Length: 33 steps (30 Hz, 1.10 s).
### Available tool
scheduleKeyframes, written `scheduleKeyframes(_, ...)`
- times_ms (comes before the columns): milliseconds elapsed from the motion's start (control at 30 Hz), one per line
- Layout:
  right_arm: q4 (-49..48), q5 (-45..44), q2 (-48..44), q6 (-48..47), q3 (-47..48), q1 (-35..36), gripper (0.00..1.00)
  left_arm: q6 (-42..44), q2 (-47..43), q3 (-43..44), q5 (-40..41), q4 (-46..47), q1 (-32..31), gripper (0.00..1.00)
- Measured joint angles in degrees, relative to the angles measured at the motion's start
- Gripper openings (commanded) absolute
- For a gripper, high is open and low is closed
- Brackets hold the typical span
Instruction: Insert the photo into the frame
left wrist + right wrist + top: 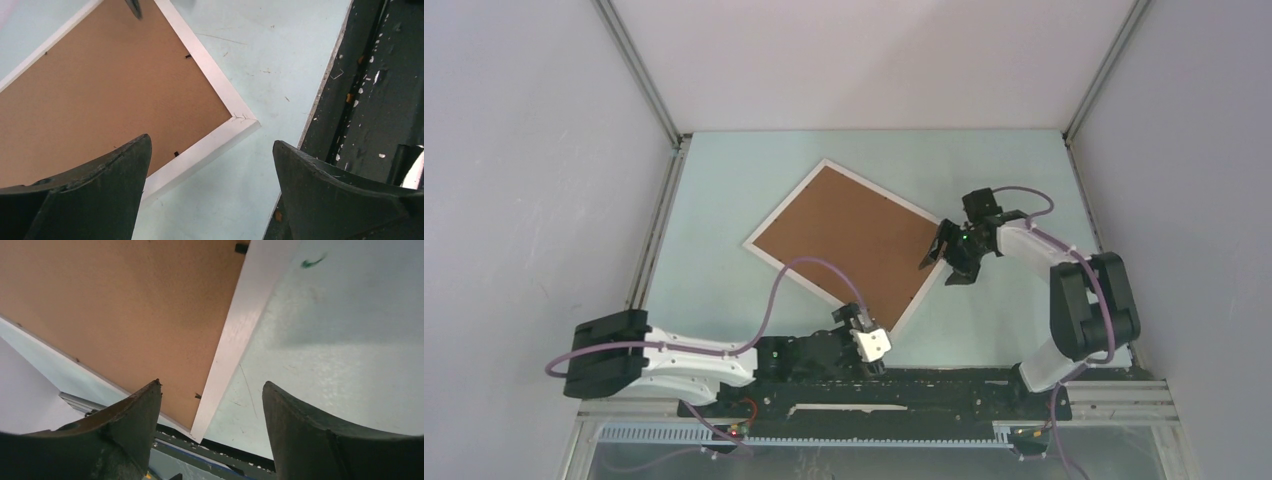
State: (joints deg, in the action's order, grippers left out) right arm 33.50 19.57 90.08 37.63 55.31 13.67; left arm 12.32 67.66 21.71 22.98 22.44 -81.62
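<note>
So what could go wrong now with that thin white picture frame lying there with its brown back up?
1. The open right gripper hangs right over the thin white picture frame rim; coming down, a finger might bump it and slide it.
2. The small black tabs round the plain brown backing board look tiny; if they are loose, the board might slip out when the frame is lifted.
3. The photo cannot be seen, so nobody can tell if it sits straight underneath.

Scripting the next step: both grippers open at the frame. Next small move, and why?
Probably move the right gripper to the frame's rim and close it there. It is open and empty over the edge of the frame; the backing board lies flat inside it; the photo is not visible, perhaps under the board.
</note>
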Motion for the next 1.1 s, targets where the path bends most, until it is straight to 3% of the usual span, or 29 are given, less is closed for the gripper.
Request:
scheduleKeyframes(67, -0.3, 0.7, 2.5, 0.0, 0.2, 1.9, 0.58, -0.9, -3.1, -1.8, 0.0, 0.7, 0.0, 1.0)
scheduleKeyframes(100, -0.3, 1.2, 3.6, 0.1, 0.2, 3.0, 0.54, -1.4, -4.5, -2.6, -0.1, 0.8, 0.1, 1.0)
scheduleKeyframes(333, 0.0, 4.7, 7.3, -0.1, 0.2, 5.0, 0.57, -2.5, -13.8, -7.1, -0.3, 0.7, 0.9, 1.0)
scheduleKeyframes(633, 1.7, 11.7, 12.3, 1.0, 0.9, 3.7, 0.02, -3.3, -15.4, -7.9, -2.1, 0.7, 1.3, 1.0)
scheduleKeyframes(1100, 5.1, 14.6, 13.5, 4.3, 2.3, 1.7, 0.0, 1.3, -5.2, -7.6, -6.2, -0.1, 1.2, 1.0)
